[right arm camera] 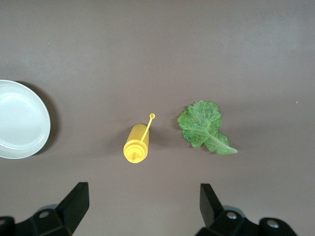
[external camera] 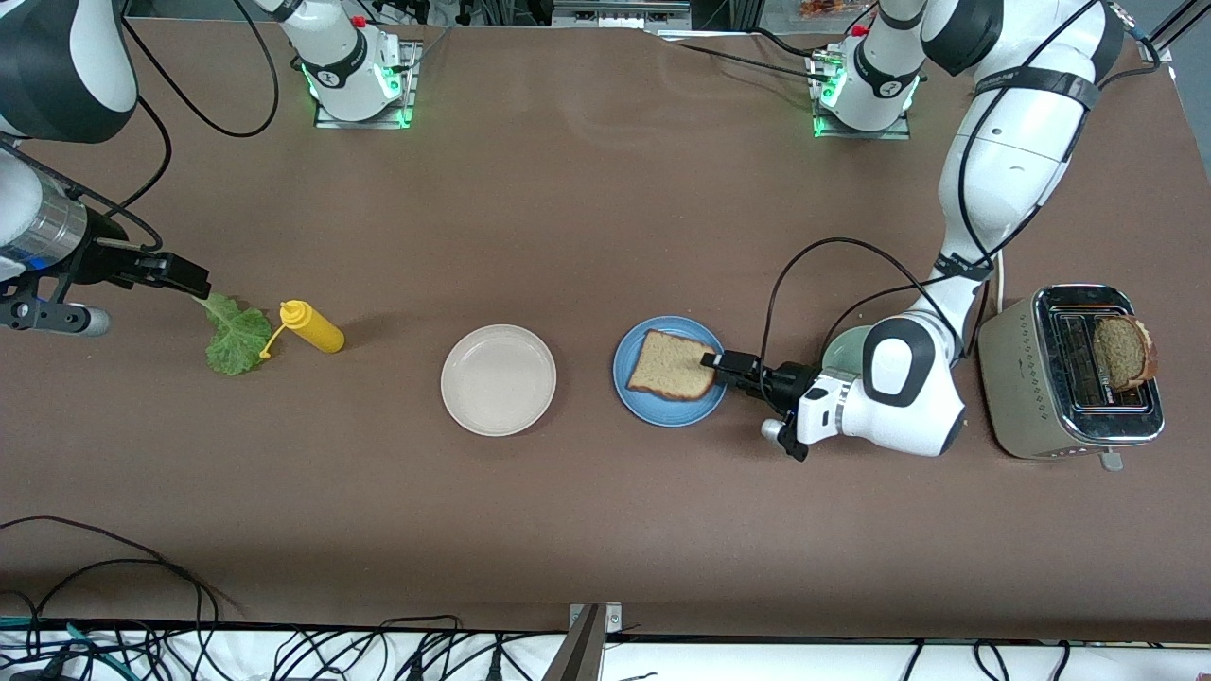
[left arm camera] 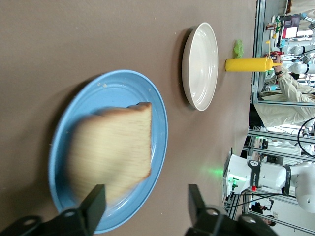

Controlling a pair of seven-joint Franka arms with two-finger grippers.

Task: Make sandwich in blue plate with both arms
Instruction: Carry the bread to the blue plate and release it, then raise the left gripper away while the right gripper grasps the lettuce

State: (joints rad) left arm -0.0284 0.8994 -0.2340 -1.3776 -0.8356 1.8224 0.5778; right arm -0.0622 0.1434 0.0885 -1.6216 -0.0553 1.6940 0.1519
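In the lower middle of the front view, a pale white bread slice (external camera: 671,366) with a brown crust lies flat in the round medium-blue plate (external camera: 632,393) on the brown table (external camera: 587,218), and the left gripper (external camera: 724,363) hovers low at the plate's rim, jaws parted around the slice's corner, holding nothing. The crinkled green lettuce leaf (external camera: 235,335), probably wanted next, lies toward the left edge, stalk pointing up at the right gripper (external camera: 195,282), whose jaws stand wide and empty. It lies just beside a yellow squeeze bottle (external camera: 312,327), so room is tight there; a cream-white round plate (external camera: 499,379) sits between bottle and blue plate.
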